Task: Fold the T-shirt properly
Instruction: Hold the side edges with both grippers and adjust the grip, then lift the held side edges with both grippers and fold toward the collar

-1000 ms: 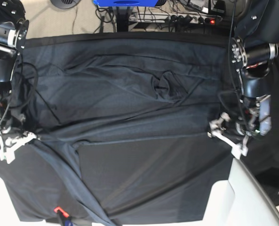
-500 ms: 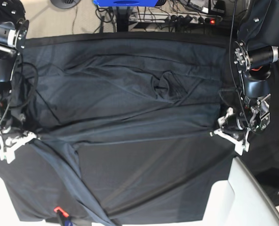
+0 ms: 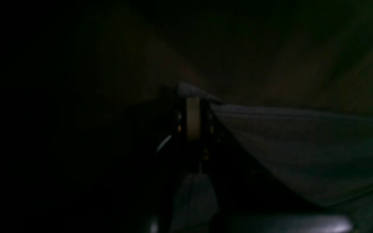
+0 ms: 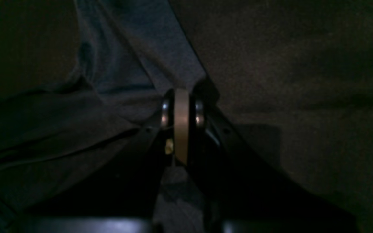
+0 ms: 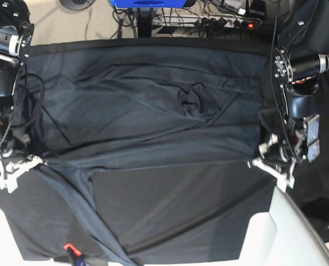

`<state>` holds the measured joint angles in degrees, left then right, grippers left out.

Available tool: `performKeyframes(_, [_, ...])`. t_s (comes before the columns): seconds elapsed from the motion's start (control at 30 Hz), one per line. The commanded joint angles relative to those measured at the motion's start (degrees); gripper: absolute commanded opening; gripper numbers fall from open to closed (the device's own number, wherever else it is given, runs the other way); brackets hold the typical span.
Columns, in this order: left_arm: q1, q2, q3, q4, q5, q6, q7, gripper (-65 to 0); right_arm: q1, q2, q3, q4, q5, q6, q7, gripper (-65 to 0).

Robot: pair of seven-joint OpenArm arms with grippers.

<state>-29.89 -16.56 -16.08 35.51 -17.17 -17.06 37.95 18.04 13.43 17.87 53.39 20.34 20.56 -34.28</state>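
**T-shirt pinched at both edges**

T-shirt (image 5: 147, 122) is lying spread across the black table covering (image 5: 181, 216). At the view's left, the right gripper (image 5: 21, 166) is clamping its edge, jaws closed. Cables (image 5: 208, 22) are trailing over the pale floor behind. At right, the left gripper (image 5: 272, 166) is pinching the opposite edge, fully closed.

arms: black and grey housings, round silver joint caps
cables: loose black loops along both arms
fingers (image 5: 272, 169): white, angular
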Motion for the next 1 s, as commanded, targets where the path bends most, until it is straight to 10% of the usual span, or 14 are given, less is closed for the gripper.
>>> performKeyframes(0.0, [-2.2, -0.8, -0.2, 1.4, -0.7, -0.2, -0.5, -65.0, 2.0, 1.0, 0.1, 1.3, 0.5, 0.4, 1.5, -65.0])
performKeyframes(0.67, [-4.2, -1.0, -0.3, 7.9, -0.8, -0.2, 1.4, -65.0, 6.5, 3.7, -0.1, -11.9, 0.5, 0.6, 20.9, -65.0])
performKeyframes(0.97, [-3.6, -1.0, -0.3, 8.1, -0.8, -0.2, 1.4, -65.0, 6.5, 3.8, -4.5, -13.0, 0.5, 6.0, 23.7, -65.0])
